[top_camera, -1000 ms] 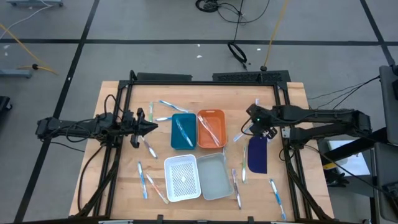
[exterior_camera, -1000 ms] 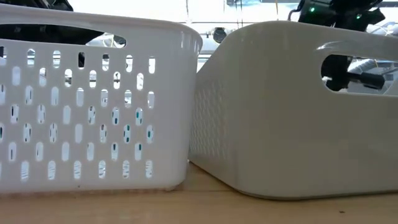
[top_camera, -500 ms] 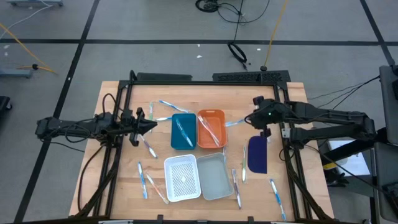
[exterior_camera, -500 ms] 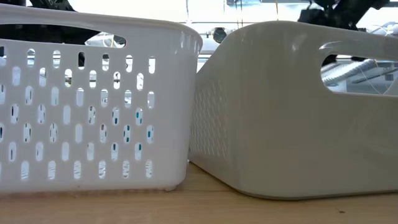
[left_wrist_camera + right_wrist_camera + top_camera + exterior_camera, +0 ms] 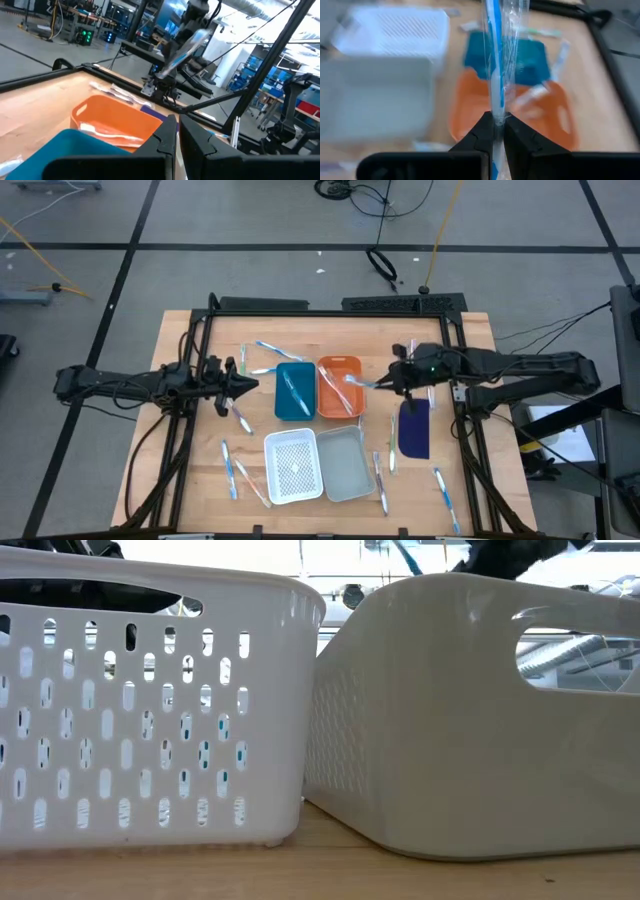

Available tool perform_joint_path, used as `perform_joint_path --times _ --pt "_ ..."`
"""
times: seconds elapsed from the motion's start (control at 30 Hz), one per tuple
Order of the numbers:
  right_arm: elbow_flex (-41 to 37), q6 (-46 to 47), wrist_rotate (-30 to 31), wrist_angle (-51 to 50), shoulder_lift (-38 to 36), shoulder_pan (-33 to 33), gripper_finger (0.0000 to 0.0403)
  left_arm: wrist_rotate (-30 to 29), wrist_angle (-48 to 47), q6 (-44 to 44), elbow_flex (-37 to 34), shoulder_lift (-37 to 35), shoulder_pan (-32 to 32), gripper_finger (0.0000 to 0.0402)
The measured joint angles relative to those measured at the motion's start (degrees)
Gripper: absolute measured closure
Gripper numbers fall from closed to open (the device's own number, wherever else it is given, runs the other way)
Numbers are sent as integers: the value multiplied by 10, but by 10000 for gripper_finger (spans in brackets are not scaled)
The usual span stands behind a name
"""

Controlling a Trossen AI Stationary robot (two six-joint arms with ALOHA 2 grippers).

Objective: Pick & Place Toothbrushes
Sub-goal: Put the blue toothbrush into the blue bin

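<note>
Four trays mid-desk [image 5: 180, 330]. Right end effector [image 5: 392, 384] just right of orange tray [image 5: 339, 388], pinching one wrapped toothbrush [image 5: 495, 65] over its edge. Left end effector [image 5: 250, 384] pressed together, empty, left of teal tray [image 5: 293, 391].

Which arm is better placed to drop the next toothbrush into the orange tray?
Right. The right gripper is shut on a wrapped toothbrush right beside the orange tray. The left gripper is shut, holds nothing, and sits left of the teal tray.
</note>
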Motion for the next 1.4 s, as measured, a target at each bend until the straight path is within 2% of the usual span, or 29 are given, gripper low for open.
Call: perform_joint_path --times 0.2,0.33,0.57,0.7,0.9,1.4 --pt "0 102 -106 93 22 25 385 4 0 15 0 2 0 382" --pt "0 160 -141 133 26 37 385 3 2 10 0 2 0 382" --pt "0 250 -140 204 27 55 385 2 65 9 0 2 0 382" --pt "0 299 -111 271 46 65 385 1 105 8 0 2 0 382" --pt "0 335 -93 406 107 75 385 -3 141 -34 0 2 0 382" --pt "0 399 -48 593 238 75 385 2 192 -28 4 3 0 382"
